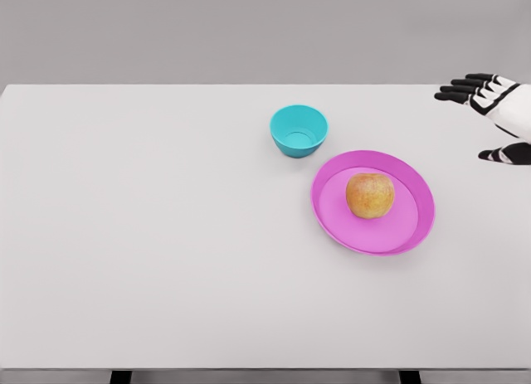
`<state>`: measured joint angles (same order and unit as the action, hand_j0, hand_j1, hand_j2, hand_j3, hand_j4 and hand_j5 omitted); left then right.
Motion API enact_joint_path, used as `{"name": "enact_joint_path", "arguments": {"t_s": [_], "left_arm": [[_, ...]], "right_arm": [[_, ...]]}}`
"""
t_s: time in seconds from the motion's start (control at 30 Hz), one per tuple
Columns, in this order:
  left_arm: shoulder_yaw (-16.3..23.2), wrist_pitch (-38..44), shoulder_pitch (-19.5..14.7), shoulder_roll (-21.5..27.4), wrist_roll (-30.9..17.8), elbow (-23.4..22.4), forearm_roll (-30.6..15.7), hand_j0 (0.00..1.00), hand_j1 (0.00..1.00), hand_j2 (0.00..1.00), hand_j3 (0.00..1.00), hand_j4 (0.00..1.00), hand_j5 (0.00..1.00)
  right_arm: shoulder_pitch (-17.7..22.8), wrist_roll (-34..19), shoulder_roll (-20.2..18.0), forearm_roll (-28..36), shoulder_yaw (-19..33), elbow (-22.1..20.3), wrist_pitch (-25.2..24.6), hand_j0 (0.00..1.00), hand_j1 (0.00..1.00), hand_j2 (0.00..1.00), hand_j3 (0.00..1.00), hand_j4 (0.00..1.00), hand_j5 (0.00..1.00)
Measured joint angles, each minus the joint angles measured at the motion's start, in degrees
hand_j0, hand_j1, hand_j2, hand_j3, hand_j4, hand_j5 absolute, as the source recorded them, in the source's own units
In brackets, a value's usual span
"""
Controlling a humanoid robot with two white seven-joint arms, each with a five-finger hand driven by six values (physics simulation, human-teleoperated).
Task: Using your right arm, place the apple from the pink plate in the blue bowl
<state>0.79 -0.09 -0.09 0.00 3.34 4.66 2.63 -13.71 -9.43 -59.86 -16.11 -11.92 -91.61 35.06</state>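
— Grey wall behind, plain and featureless, and below it the white table (166, 235) fills nearly the whole head view. That's our biggest thing. What do we have on it?

— We have the pink plate (415, 222) next, sitting right of the middle, flat on the tabletop. It's the widest object on the table, with a raised rim and a lighter inner floor.

— And the blue bowl (299, 130)?

— Smaller, more teal than blue to our eye. It stands upright just beyond the plate's upper left edge — close beside it, though we can't tell whether the two rims touch. We see nothing inside it.

— Our right hand (491, 110)?

— It enters at the right edge of the view, over the table's far right corner, well apart from the plate. White palm, black fingers (465, 87) stretched out and spread toward the left, the thumb (504, 154) hanging separately below. It holds nothing.

— So where's the apple (370, 195)?

— Resting on the pink plate, a little above the plate's centre. It's yellow-orange with a reddish blush, and nothing is touching it but the plate. It's the smallest item we see.

— Left arm?

— We don't have it in view.
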Motion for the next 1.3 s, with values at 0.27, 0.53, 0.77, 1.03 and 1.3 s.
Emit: {"name": "enact_joint_path", "arguments": {"t_s": [0.27, 0.53, 0.77, 1.03, 1.3], "left_arm": [[0.0, 0.0, 0.0, 0.0, 0.0, 0.0, 0.0, 1.00, 1.00, 1.00, 1.00, 1.00, 1.00], [0.0, 0.0, 0.0, 0.0, 0.0, 0.0, 0.0, 1.00, 1.00, 1.00, 1.00, 1.00, 1.00], [0.0, 0.0, 0.0, 0.0, 0.0, 0.0, 0.0, 1.00, 1.00, 1.00, 1.00, 1.00, 1.00], [0.0, 0.0, 0.0, 0.0, 0.0, 0.0, 0.0, 1.00, 1.00, 1.00, 1.00, 1.00, 1.00], [0.0, 0.0, 0.0, 0.0, 0.0, 0.0, 0.0, 1.00, 1.00, 1.00, 1.00, 1.00, 1.00]], "right_arm": [[-1.2, -6.3, 0.1, 0.0, -1.4, -1.6, 0.0, 1.00, 1.00, 1.00, 1.00, 1.00, 1.00], [-18.0, -24.1, 3.4, 0.3, -7.9, -4.6, 0.0, 1.00, 1.00, 1.00, 1.00, 1.00, 1.00], [-21.4, -25.5, 7.6, 0.0, -20.9, -3.9, 0.1, 1.00, 1.00, 1.00, 1.00, 1.00, 1.00], [-21.3, -25.6, 8.2, -0.4, -23.7, -2.4, 0.1, 1.00, 1.00, 1.00, 1.00, 1.00, 1.00], [-21.4, -25.6, 9.4, -0.7, -25.8, 1.2, 0.1, 1.00, 1.00, 1.00, 1.00, 1.00, 1.00]]}}
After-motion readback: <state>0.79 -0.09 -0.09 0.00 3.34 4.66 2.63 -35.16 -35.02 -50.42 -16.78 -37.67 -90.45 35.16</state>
